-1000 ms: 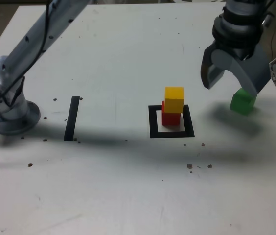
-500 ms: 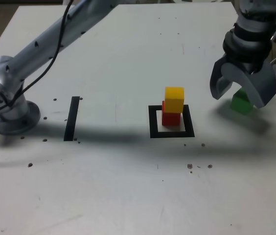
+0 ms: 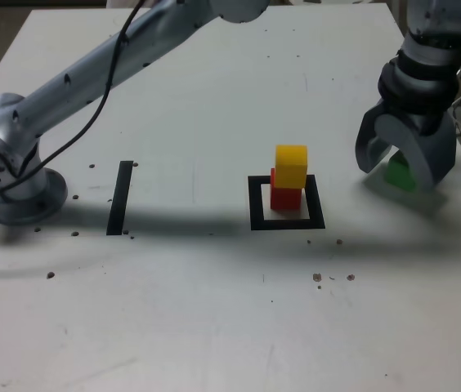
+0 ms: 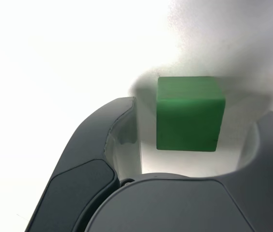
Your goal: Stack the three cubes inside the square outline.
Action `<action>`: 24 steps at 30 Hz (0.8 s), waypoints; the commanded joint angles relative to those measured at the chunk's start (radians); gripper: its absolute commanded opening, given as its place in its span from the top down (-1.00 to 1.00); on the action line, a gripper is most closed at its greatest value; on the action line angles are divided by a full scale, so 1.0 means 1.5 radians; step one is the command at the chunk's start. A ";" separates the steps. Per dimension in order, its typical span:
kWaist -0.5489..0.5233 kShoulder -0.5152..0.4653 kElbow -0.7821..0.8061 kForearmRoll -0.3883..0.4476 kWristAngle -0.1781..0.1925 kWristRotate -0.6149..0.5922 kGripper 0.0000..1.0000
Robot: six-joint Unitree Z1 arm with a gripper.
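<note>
A: How did the green cube (image 3: 399, 174) look likely to handle?

B: Small, stiff and light, I'd judge, with flat faces that may be a little slick. It sat on the table (image 3: 214, 310) well off to the exterior view's right of the square outline (image 3: 255, 204). The two opposite side faces were the place to pinch it, squarely and about halfway up.

A: And the gripper (image 4: 187, 159)?

B: Spread wide, straddling the cube, with a gap showing on each side in the wrist view. It held nothing.

A: What differed from a second before?

B: The gripper had come down and across; earlier it hung above and beside the green cube, now it was around it. The yellow cube (image 3: 291, 166) on the red cube (image 3: 284, 196) hadn't moved inside the outline.
</note>
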 commanded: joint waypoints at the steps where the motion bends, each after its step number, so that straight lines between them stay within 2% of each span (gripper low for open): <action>1: -0.002 0.002 -0.002 0.011 0.005 -0.003 0.16; 5: -0.003 0.002 -0.002 0.011 0.010 -0.004 0.34; 24: -0.004 0.005 0.000 0.016 0.016 -0.012 0.36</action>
